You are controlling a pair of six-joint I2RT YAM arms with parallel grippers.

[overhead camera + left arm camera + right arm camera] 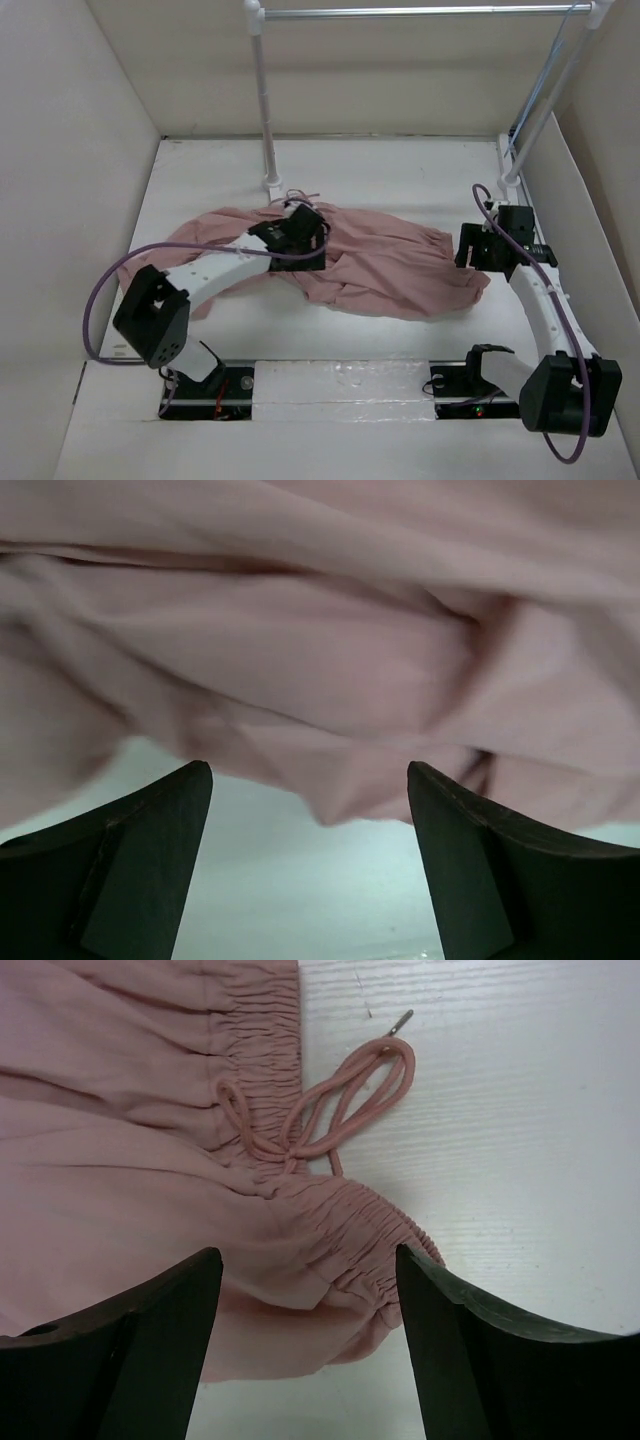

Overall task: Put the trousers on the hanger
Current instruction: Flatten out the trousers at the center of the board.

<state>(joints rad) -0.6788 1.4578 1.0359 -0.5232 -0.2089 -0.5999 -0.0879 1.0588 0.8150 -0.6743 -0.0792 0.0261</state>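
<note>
Top view: high, looking down-forward. Both wrist views: close above trousers [390, 270], shared by all.

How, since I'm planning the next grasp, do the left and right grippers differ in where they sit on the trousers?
The left gripper is over the middle of the trousers, facing loose folds. The right gripper is at their right end, facing the gathered waistband and the drawstring. The left gripper's view is mostly fabric, while the right gripper's shows much bare table. Both are open and hold nothing.

White table [400, 165]: dusty-pink trousers [390, 270] crumpled across middle, waistband at right end; rail post [270, 150] standing near far edge.
</note>
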